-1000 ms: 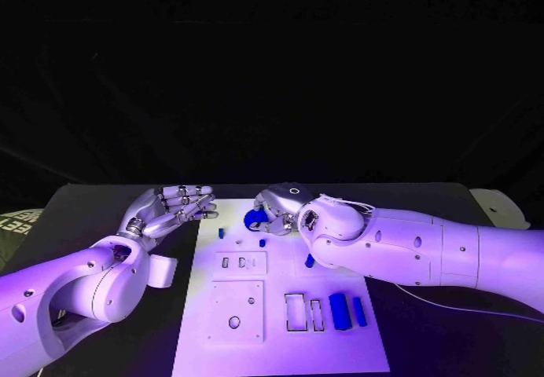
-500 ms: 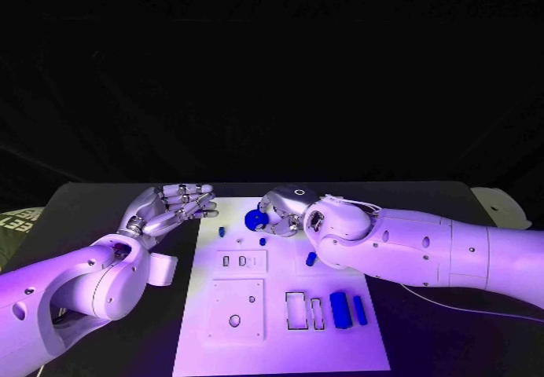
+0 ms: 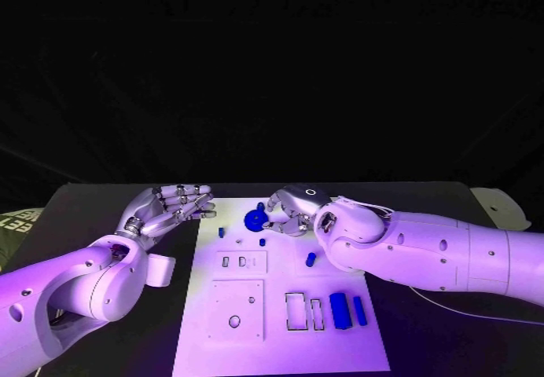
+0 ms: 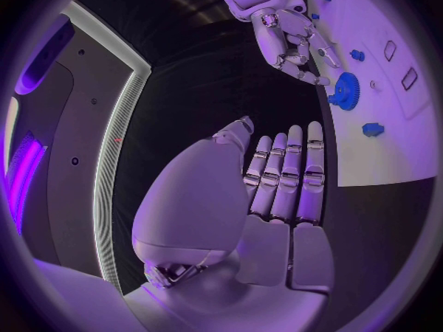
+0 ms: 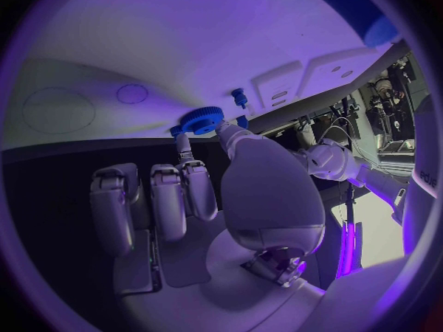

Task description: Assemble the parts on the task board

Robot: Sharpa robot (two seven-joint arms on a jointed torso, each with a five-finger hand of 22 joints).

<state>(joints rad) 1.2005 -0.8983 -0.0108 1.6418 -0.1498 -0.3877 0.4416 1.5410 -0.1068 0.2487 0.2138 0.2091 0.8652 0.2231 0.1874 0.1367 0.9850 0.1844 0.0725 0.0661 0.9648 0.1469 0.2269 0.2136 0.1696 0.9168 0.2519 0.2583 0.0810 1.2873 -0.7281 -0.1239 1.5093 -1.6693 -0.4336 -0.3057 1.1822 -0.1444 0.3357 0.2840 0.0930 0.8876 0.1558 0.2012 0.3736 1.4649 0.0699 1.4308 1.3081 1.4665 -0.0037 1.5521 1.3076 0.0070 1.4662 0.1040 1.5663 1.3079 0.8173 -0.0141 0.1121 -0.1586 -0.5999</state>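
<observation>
At the far end of the task board (image 3: 284,345), the right robot hand (image 3: 292,210) has let go of a blue gear (image 3: 256,221) and is drawing away, leaving it at the board's far edge. The left robot hand (image 3: 172,206) hovers over the tabletop (image 3: 102,206) just beside the board's left edge, fingers straight and side by side, holding nothing.

I'd judge the job to be early. A small blue peg (image 3: 221,232) and a blue stud (image 3: 262,243) sit near the gear, another blue piece (image 3: 310,258) lies mid-board, and two blue bars (image 3: 340,310) lie beside empty rectangular slots (image 3: 295,311). The round hole (image 3: 233,321) in the near plate looks unfilled too.

No writing is readable on the board or the parts.
</observation>
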